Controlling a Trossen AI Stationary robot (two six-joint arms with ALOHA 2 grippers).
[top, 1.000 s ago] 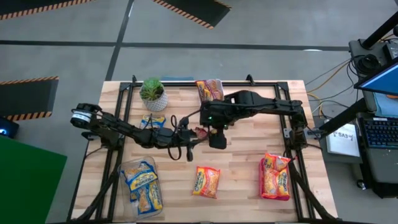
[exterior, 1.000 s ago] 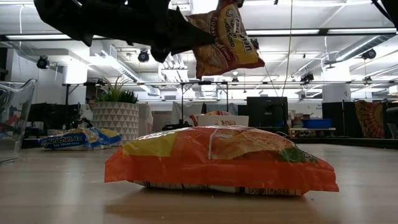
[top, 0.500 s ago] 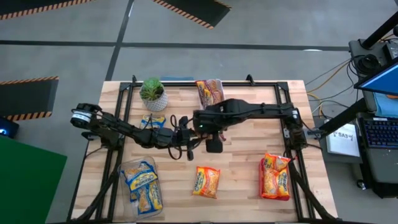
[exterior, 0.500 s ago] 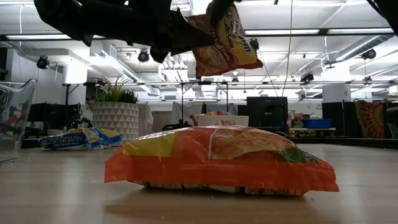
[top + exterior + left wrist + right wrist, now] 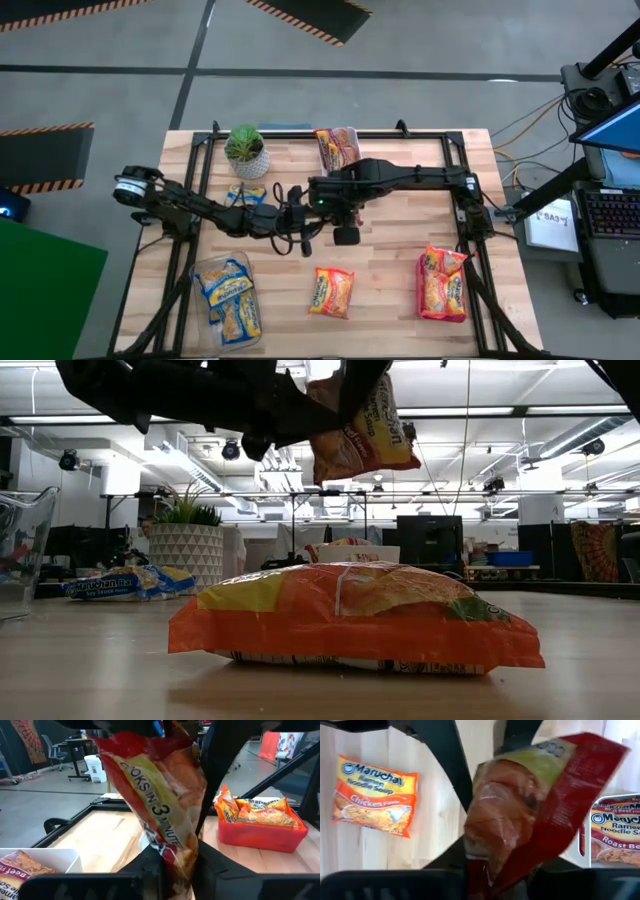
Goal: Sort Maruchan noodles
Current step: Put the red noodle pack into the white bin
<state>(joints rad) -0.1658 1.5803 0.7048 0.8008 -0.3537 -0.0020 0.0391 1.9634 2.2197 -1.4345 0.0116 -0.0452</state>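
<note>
A red Maruchan noodles packet point(image 5: 362, 422) hangs high above the table's middle, between both grippers. My left gripper point(image 5: 303, 222) reaches in level from the table's left and is shut on it. My right gripper point(image 5: 355, 378) comes steeply down from above and is shut on the same packet. An orange packet point(image 5: 331, 291) lies flat near the front edge. A blue packet point(image 5: 246, 195) lies flat behind my left arm, near the plant. My left gripper pinches the packet's edge point(image 5: 172, 862) that faces the table's left between its two fingers, coming in level from the left. The packet stands out beyond the fingers, roughly upright and clear of the table. My right gripper pinches the packet's upper end point(image 5: 482, 862) between its two fingers, slanting steeply down from above. The packet hangs below the fingers point(image 5: 345, 390), crumpled, clear of the table.
A red bin point(image 5: 443, 283) with orange packets stands at the front right. A clear bin point(image 5: 228, 296) with blue packets is at the front left. A white bin point(image 5: 338, 145) with red packets is at the far edge, beside a potted plant point(image 5: 246, 150).
My right gripper has come down and a little toward the table's left onto the packet's upper end, and has shut on it. The packet stays aloft and has crumpled and tilted slightly at its top.
</note>
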